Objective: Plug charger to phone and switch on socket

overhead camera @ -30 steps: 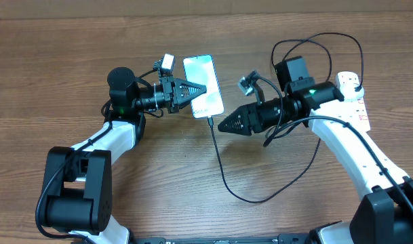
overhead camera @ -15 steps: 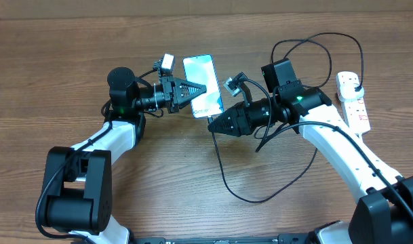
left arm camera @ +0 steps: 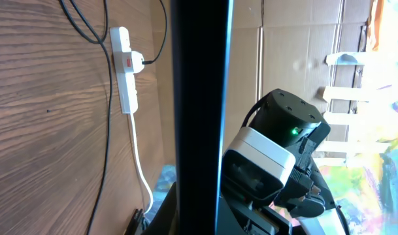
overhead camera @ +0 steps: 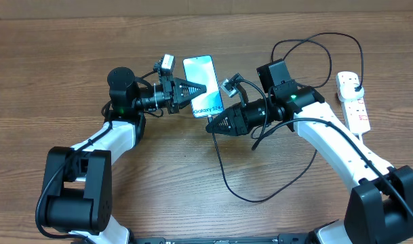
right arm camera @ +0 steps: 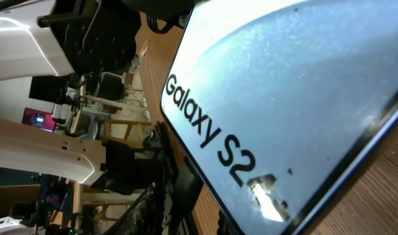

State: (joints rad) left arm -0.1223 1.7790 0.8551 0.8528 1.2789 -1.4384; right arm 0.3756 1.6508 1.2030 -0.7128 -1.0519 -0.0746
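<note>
Left pincer (overhead camera: pixel 202 89) on glowing, dark-rimmed phone (overhead camera: pixel 199 70)

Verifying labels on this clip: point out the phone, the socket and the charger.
phone (overhead camera: pixel 201 85), overhead view, middle of lit screen
socket (overhead camera: pixel 356 112), overhead view, white body
charger (overhead camera: pixel 224 177), overhead view, black cable below phone

1. The phone (right arm camera: pixel 303 98) screen shows "Galaxy S2" in dark letters in the right wrist view; glare hides whatever follows.
2. In the overhead view the same line sits near the phone's lower short edge.
3. The socket (left arm camera: pixel 125 72) has red markings, too small to read.
</note>
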